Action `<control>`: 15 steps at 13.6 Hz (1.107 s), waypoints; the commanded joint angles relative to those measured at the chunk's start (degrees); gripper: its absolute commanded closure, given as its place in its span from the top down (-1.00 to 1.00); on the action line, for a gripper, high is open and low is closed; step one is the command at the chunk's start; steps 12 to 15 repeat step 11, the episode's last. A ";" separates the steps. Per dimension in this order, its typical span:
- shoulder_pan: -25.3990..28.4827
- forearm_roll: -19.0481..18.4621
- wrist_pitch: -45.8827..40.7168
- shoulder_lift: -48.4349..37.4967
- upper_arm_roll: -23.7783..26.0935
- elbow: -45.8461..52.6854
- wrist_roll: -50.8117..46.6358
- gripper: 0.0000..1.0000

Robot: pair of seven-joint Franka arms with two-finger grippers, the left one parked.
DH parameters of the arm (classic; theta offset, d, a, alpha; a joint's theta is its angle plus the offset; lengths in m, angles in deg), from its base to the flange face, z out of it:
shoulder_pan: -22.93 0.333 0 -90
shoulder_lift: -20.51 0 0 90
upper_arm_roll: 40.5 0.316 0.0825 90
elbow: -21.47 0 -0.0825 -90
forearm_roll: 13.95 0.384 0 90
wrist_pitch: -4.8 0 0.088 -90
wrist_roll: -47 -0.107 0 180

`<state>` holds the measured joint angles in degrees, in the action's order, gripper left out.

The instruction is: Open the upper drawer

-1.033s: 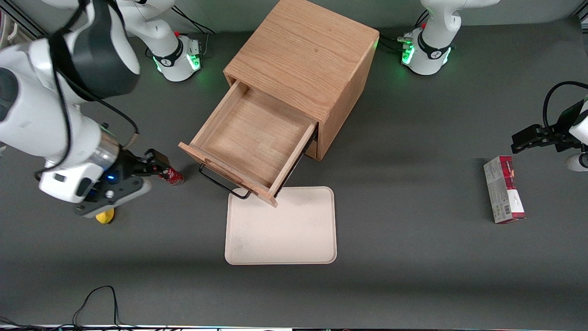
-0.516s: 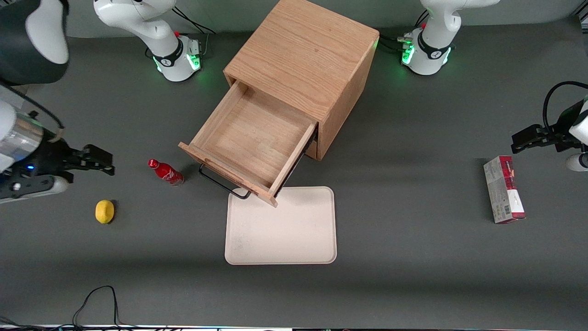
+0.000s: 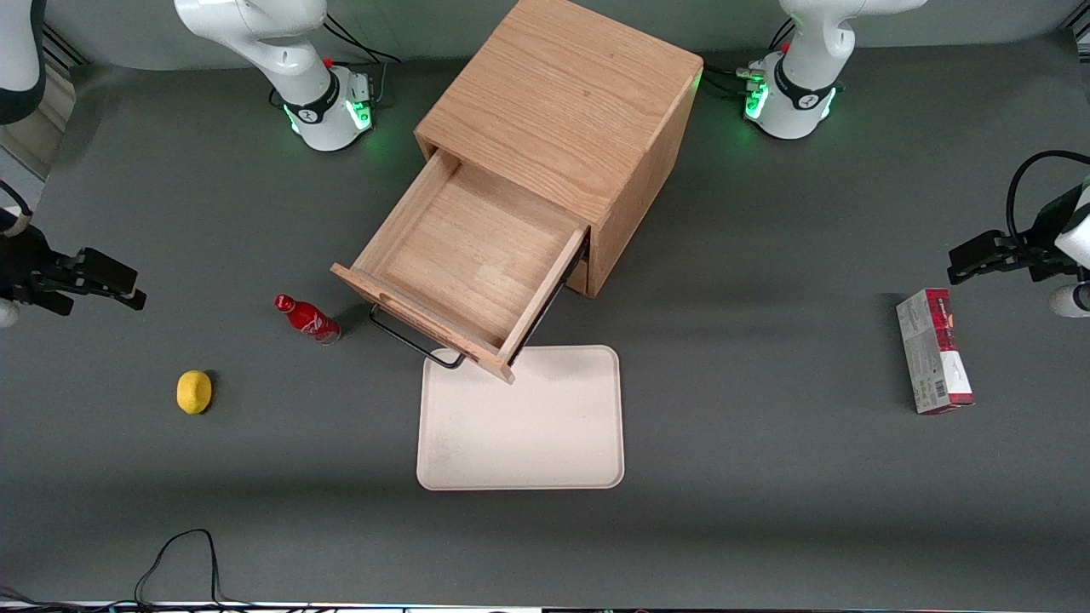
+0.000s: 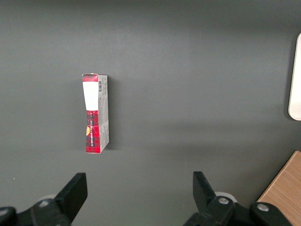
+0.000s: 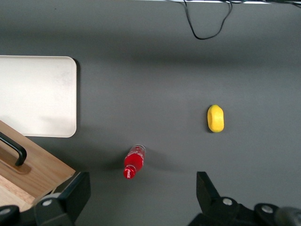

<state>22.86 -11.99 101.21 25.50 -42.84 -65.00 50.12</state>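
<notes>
Glossy white arm shells with black bands near the round bases (image 3: 328, 111), green lights glowing there, black cables beside them. A black gripper (image 3: 106, 278) with angular matte fingers (image 5: 70, 195) spread apart, small silver screws on its body, out at the working arm's table end.

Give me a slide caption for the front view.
Upper drawer pulled open; gripper open, near the working arm's table end.

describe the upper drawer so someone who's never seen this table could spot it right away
Find the oak cabinet in the middle of the table. The upper drawer is the shallow tray pulled out of its front, empty inside, with a thin black bar handle reaching over the cream tray. No other wooden thing lies open. The pincer hangs open, far off at the working arm's end.
</notes>
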 commanded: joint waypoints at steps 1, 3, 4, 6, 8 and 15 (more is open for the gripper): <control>-1.69 -1.07 1.59 -3.14 1.47 -4.23 -1.62 1.00; -1.60 -2.21 0.97 -2.27 1.38 -3.27 -1.45 1.00; -1.69 -2.39 0.80 -2.18 1.29 -3.00 -1.62 1.00; -1.51 -2.56 0.71 -2.00 1.20 -2.74 -1.88 1.00; -1.34 -3.44 0.62 -1.65 1.20 -2.74 -2.06 1.00; 0.16 -3.45 -0.17 -1.65 -0.02 -2.65 -2.15 1.00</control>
